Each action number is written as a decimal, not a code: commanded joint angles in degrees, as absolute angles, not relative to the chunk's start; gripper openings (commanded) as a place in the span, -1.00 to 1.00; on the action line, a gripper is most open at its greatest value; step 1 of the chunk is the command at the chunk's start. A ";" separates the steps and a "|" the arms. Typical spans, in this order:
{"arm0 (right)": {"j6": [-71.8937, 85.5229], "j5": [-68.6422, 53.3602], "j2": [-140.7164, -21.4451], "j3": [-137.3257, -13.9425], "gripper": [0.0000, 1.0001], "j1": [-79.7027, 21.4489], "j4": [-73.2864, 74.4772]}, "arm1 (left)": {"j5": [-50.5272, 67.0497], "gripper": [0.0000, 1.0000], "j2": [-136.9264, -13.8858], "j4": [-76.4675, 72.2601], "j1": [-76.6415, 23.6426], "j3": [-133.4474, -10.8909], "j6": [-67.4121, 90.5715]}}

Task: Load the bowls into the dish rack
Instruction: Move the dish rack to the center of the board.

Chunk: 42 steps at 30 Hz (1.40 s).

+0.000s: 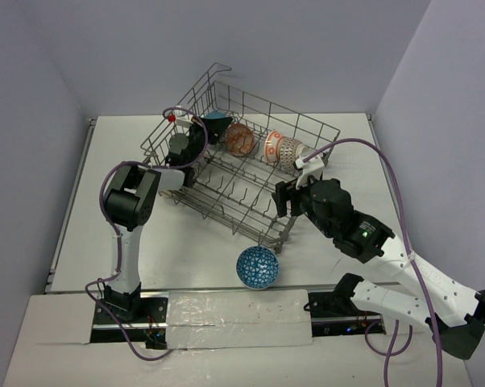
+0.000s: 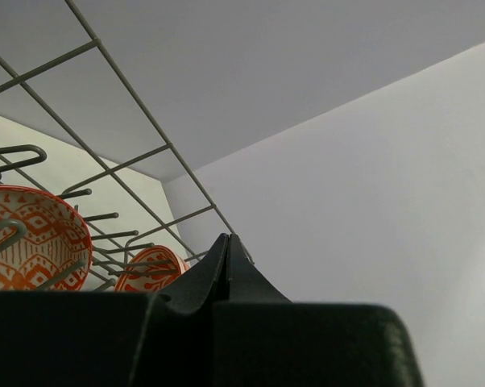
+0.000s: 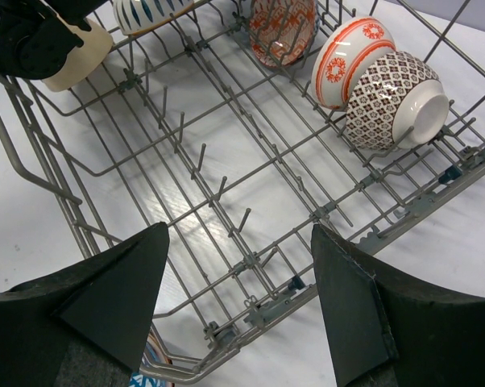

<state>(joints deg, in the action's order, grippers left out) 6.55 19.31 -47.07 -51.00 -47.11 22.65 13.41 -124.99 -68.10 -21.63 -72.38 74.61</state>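
Note:
The grey wire dish rack point(image 1: 226, 219) stands at the middle back of the table. Along its far side stand a teal bowl point(image 1: 218, 122), an orange patterned bowl point(image 1: 241, 139), an orange-and-white bowl point(image 1: 272, 145) and a brown-patterned bowl point(image 1: 290, 152). A blue patterned bowl point(image 1: 257, 267) sits on the table in front of the rack. My left gripper point(image 1: 201, 130) is inside the rack's far left corner beside the teal bowl, shut with nothing between its fingers point(image 2: 227, 251). My right gripper point(image 3: 238, 266) hovers open over the rack's near right edge, empty.
Rack wires point(image 2: 136, 97) and tines point(image 3: 198, 157) surround my left gripper. White walls close the table on three sides. The right arm's purple cable point(image 1: 387, 173) loops above the table's right part. A taped strip point(image 1: 226, 310) runs along the near edge.

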 commanded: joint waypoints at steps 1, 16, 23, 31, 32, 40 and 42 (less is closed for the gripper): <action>6.68 20.39 -46.32 -50.80 0.57 -47.64 19.86 | 17.58 -1.00 -126.12 -70.76 -22.41 -72.07 72.95; 6.68 19.60 -47.37 -52.20 0.57 -47.37 19.51 | 24.87 -0.61 -120.42 -55.77 -23.20 -77.77 65.23; 8.00 12.93 -52.46 -54.40 0.57 -45.26 20.12 | 24.87 -0.31 -111.02 -37.20 -24.96 -83.23 51.69; 11.42 16.85 -53.62 -52.21 0.57 -45.18 20.74 | 21.91 -0.25 -101.17 -23.05 -26.71 -86.57 43.17; 11.60 18.35 -53.00 -52.21 0.57 -45.00 21.00 | 20.75 -0.23 -100.38 -20.07 -26.81 -87.53 39.59; 13.61 27.15 -52.03 -56.51 0.58 -43.60 25.40 | 7.56 -0.01 -103.52 20.67 -26.11 -112.55 24.09; 14.58 30.05 -52.21 -57.82 0.58 -42.46 26.97 | 5.47 -0.01 -106.77 26.17 -25.58 -118.88 23.82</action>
<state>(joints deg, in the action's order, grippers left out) 12.21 23.64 -52.90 -53.65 -43.83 25.12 11.70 -103.31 7.53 -26.57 -110.30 29.82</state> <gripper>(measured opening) 0.789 0.493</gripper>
